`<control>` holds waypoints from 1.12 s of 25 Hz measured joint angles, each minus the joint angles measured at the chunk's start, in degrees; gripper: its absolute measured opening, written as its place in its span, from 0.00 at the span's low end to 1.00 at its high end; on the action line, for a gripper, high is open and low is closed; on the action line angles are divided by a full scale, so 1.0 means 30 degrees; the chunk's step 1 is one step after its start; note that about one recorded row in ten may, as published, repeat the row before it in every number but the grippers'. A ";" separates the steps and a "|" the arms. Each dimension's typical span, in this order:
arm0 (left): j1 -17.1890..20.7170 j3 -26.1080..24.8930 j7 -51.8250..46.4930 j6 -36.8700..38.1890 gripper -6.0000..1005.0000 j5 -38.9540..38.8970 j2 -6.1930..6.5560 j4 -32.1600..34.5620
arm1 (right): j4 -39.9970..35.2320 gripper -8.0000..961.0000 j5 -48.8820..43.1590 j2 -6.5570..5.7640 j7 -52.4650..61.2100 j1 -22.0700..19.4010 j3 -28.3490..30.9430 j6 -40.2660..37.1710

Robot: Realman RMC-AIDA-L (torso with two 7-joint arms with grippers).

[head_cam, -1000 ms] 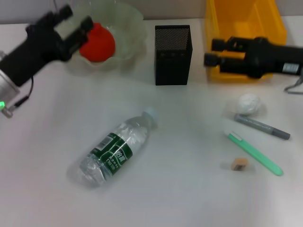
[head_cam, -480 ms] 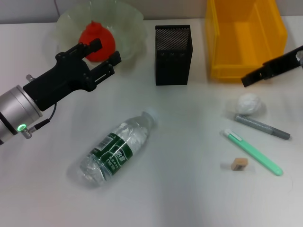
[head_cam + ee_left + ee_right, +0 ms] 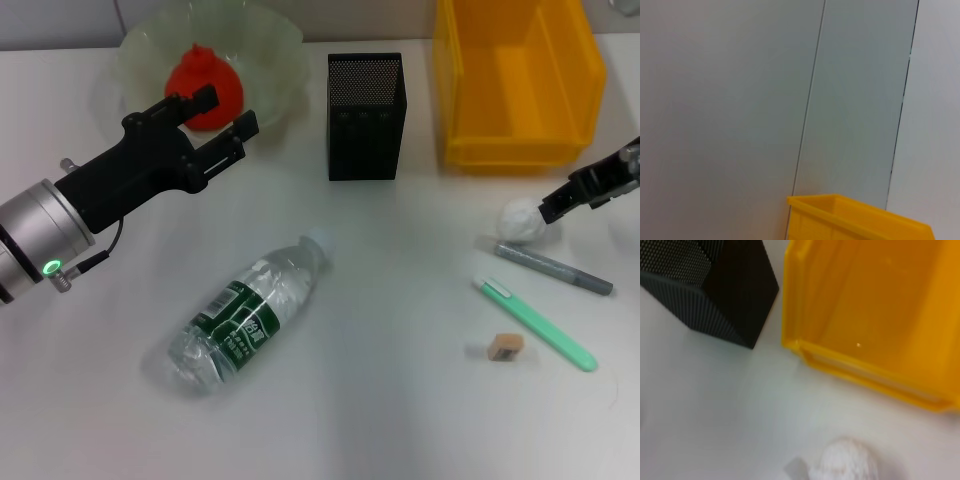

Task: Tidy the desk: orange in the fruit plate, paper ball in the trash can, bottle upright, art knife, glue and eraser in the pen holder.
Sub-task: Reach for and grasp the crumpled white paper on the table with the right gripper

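Right gripper (image 3: 552, 208) at the desk's right edge, touching the paper ball (image 3: 524, 220); can't tell its opening. Risk: nudging the ball onto the grey pen (image 3: 553, 268). Left gripper (image 3: 223, 112) open, empty, beside the fruit plate (image 3: 280, 40).

Open desk (image 3: 400, 420) between bottle (image 3: 243, 315) and green knife (image 3: 538, 324); pen holder (image 3: 366, 116) stands between fruit plate (image 3: 272, 60) and trash can (image 3: 516, 80).

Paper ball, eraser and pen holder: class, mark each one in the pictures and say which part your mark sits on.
paper ball (image 3: 522, 219), head view, on its crumpled white middle.
eraser (image 3: 506, 346), head view, on its tan top face.
pen holder (image 3: 366, 135), head view, on its front mesh wall.
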 joint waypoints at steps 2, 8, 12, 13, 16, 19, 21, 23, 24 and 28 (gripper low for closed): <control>-0.0136 0.0221 -0.0020 -0.0301 0.65 -0.0016 -0.0012 -0.0017 | 0.0773 0.67 0.0024 0.0013 -0.0013 0.0220 -0.0207 0.1002; -0.0321 0.0737 -0.0050 -0.0752 0.65 -0.0069 -0.0033 -0.0029 | 0.2156 0.67 0.0041 0.0020 -0.0096 0.0833 -0.0497 0.1919; -0.0366 0.0750 -0.0051 -0.0784 0.65 -0.0077 -0.0054 -0.0029 | 0.2639 0.68 0.0036 0.0020 -0.0119 0.0998 -0.0768 0.2161; -0.0366 0.0750 -0.0051 -0.0784 0.65 -0.0077 -0.0054 -0.0029 | 0.2816 0.68 0.0027 0.0020 -0.0119 0.1059 -0.0777 0.2215; -0.0424 0.0737 -0.0050 -0.0809 0.65 -0.0117 -0.0060 -0.0029 | 0.3721 0.67 -0.0093 0.0002 -0.0118 0.1362 -0.1023 0.2714; -0.0435 0.0735 -0.0049 -0.0815 0.65 -0.0121 -0.0057 -0.0039 | 0.3994 0.67 -0.0120 0.0014 -0.0116 0.1373 -0.1490 0.3112; -0.0436 0.0735 -0.0049 -0.0854 0.65 -0.0121 -0.0056 -0.0065 | 0.4131 0.67 -0.0122 0.0021 -0.0115 0.1371 -0.1700 0.3316; -0.0405 0.0735 -0.0047 -0.0917 0.65 -0.0121 -0.0056 -0.0081 | 0.4686 0.67 -0.0122 0.0021 -0.0112 0.1412 -0.1958 0.3869; -0.0349 0.0736 -0.0044 -0.0993 0.65 -0.0121 -0.0056 -0.0135 | 0.5073 0.67 -0.0079 0.0022 -0.0113 0.1528 -0.1974 0.4108; -0.0341 0.0735 -0.0044 -0.1001 0.65 -0.0121 -0.0057 -0.0181 | 0.5341 0.66 -0.0045 0.0021 -0.0113 0.1610 -0.1984 0.4325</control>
